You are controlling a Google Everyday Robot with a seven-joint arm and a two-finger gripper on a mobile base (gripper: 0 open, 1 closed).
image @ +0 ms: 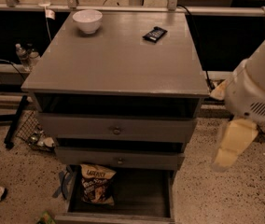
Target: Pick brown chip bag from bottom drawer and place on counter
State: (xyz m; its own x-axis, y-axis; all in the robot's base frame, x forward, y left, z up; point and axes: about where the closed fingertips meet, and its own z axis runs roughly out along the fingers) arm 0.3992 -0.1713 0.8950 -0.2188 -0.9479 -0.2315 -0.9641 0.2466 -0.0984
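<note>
As I read it, no step is done yet. The crinkly bag [96, 183] stands ungrasped at the left of the open bottom drawer [144, 197], a dark wooden box. The matte grey worktop [118, 62] bears a round white bowl [87, 20] at its back-left corner and a flat black bar [155, 33] near the back-right. My gripper [233, 143] hangs beyond the right edge, well apart from the bag. It is open.

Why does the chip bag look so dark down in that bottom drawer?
In the camera view, light falls on the counter, which shines pale; the bottom drawer lies low in shadow, dimming the brown chip bag; the gripper hangs well lit at right.
</note>
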